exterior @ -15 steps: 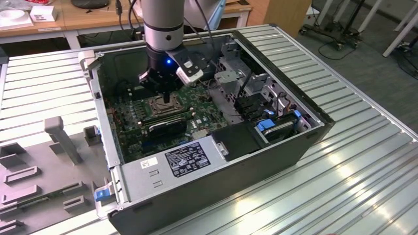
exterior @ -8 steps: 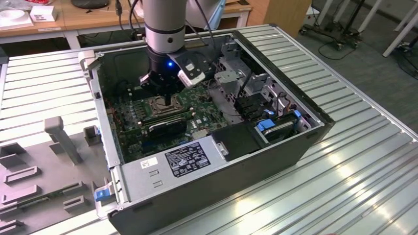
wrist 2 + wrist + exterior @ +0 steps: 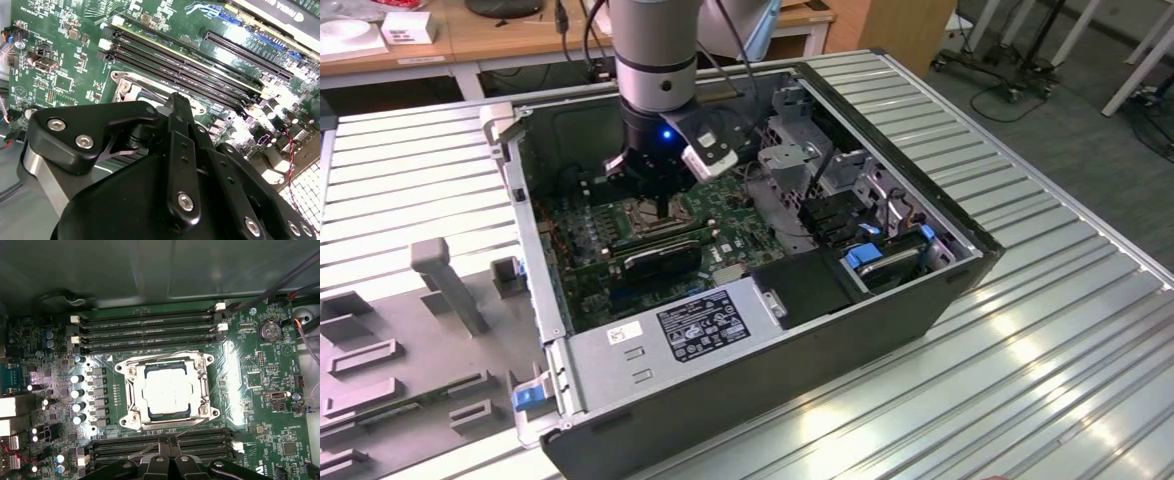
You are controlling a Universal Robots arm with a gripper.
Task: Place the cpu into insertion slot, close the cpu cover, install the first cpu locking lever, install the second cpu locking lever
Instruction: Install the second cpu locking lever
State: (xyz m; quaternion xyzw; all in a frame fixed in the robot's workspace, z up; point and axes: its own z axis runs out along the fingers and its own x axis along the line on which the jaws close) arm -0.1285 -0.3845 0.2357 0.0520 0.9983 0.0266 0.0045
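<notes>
Although the cpu [image 3: 167, 391] already lay flat in the insertion slot [image 3: 131, 412] with the cpu cover [image 3: 201, 374] framing it, I judged that any sideways nudge from me could shift the chip or bend a thin lever. My gripper [image 3: 169, 441] hung straight down just above the socket's edge, fingers [image 3: 163, 446] pressed together, holding nothing.

Matt silvery metal cpu [image 3: 166, 393]; glossy green board [image 3: 250, 390].
</notes>
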